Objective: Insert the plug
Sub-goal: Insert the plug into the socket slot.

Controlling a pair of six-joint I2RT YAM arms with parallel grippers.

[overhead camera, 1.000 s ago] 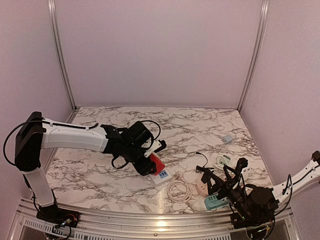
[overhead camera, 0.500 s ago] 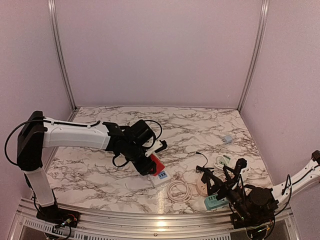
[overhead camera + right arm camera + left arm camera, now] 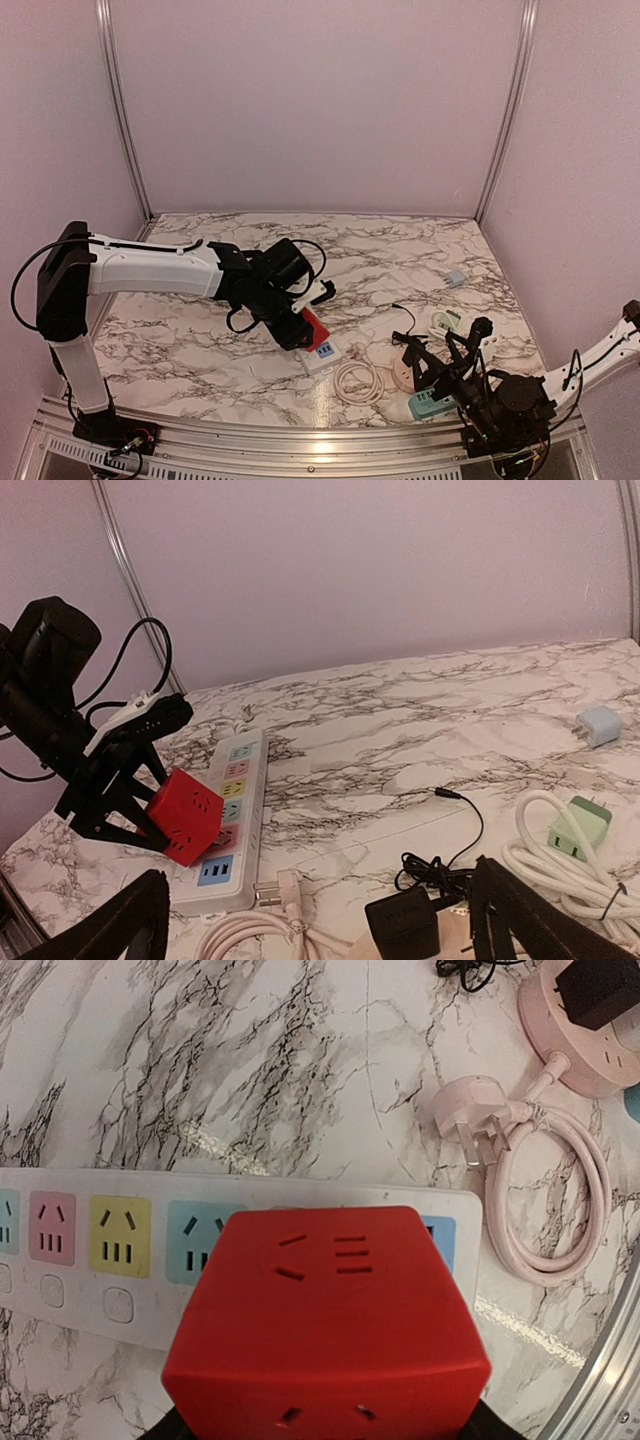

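The left claw is closed partway on the sides of the red cube plug, near the centre of the top view. It holds the plug tilted over the blue-socket end of the white power strip on the marble table; whether plug and strip touch is unclear. At lower right, the right claw stands wide open and empty.

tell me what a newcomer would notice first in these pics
The bright red cube socket, gripped by the left end effector, hangs tilted over one end of the white power strip with pastel outlets, left of the table's centre. At the front right, the right end effector stands wide open near a coiled pink cable.
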